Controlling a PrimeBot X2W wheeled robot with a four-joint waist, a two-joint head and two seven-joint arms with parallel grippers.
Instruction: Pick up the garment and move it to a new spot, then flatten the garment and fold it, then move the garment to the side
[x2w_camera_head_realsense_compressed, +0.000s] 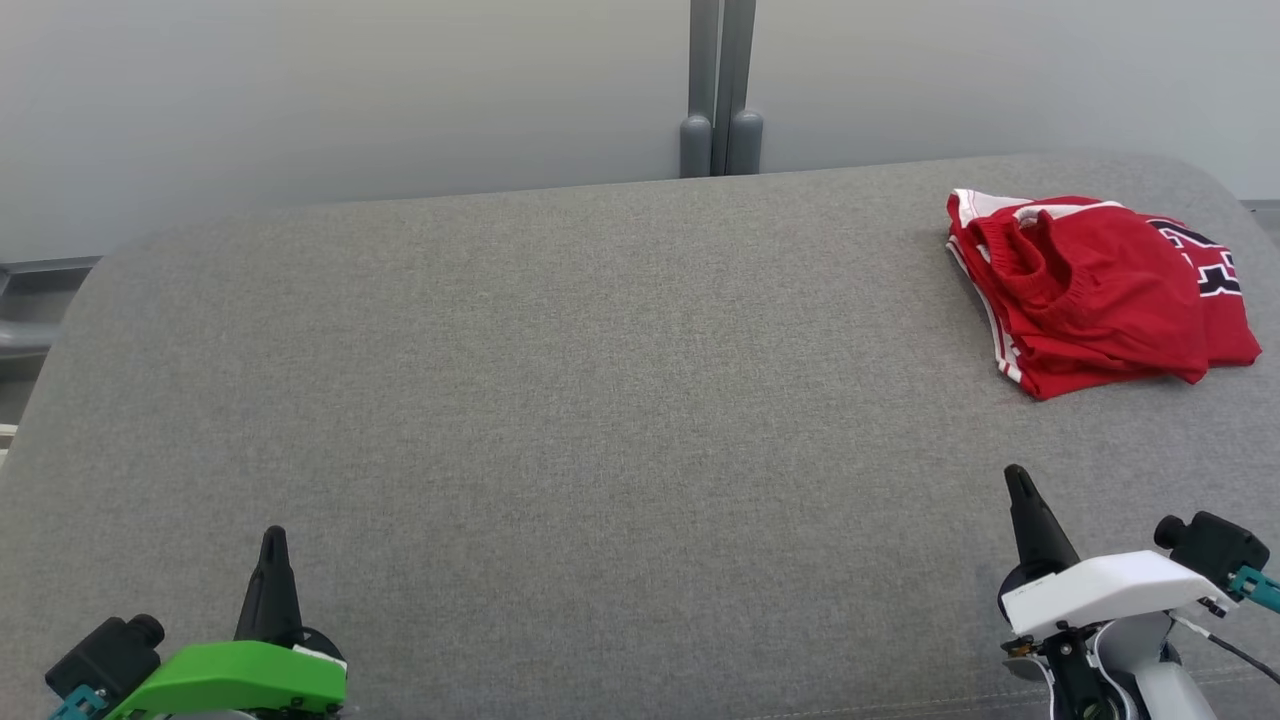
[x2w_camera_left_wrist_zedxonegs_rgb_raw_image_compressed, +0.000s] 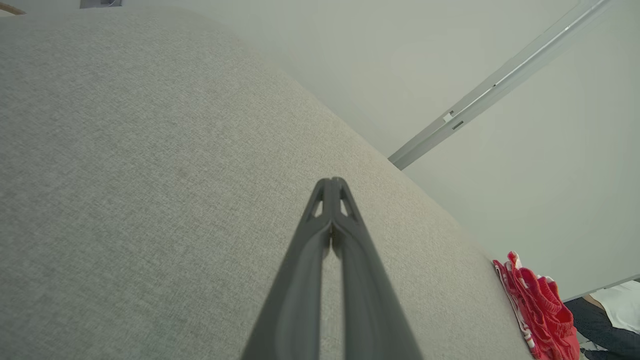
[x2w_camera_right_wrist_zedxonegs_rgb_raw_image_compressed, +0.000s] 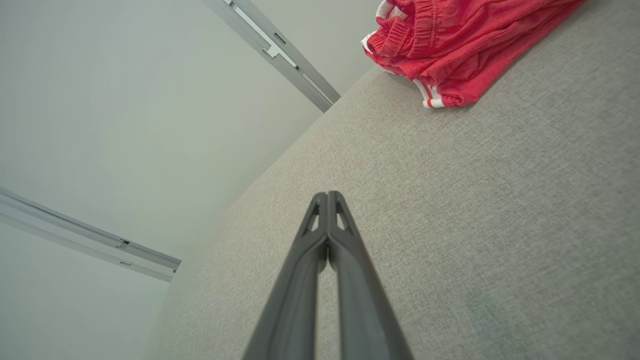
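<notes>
Red garment (x2w_camera_head_realsense_compressed: 1100, 290) w/ white trim and black-white lettering was seen lying bunched, partly folded, on the grey fabric surface (x2w_camera_head_realsense_compressed: 600, 400). It was located at far right of head view, close to the surface's rounded far-right corner, and was touched by neither gripper.

Right gripper (x2w_camera_head_realsense_compressed: 1020, 490) was seen at lower right, fingers pressed tight together w/ nothing between them, tip pointed up the view. Garment was located ahead of it and slightly to the right, w/ a strip of bare fabric between tip and nearest hem. Left gripper (x2w_camera_head_realsense_compressed: 272, 545) was seen at lower left, fingers likewise clamped together and empty, well apart from the garment, on the opposite side of the surface.

In right wrist view, the right gripper (x2w_camera_right_wrist_zedxonegs_rgb_raw_image_compressed: 327, 197) was shown closed over bare fabric. Garment (x2w_camera_right_wrist_zedxonegs_rgb_raw_image_compressed: 450, 45) was seen at top right, elastic waistband and striped hem visible, apart from the tips. In left wrist view, the left gripper (x2w_camera_left_wrist_zedxonegs_rgb_raw_image_compressed: 331, 184) was shown closed over bare fabric. Garment (x2w_camera_left_wrist_zedxonegs_rgb_raw_image_compressed: 542, 310) was seen small at lower right, by the surface edge.

Edges: far edge was bordered by a pale wall (x2w_camera_head_realsense_compressed: 350, 90) w/ a grey vertical post (x2w_camera_head_realsense_compressed: 720, 90) near centre. Both far corners were rounded. Garment's right side was lying near the right edge. Centre and left of the surface were seen as open grey fabric, w/ wide room between the two grippers.
</notes>
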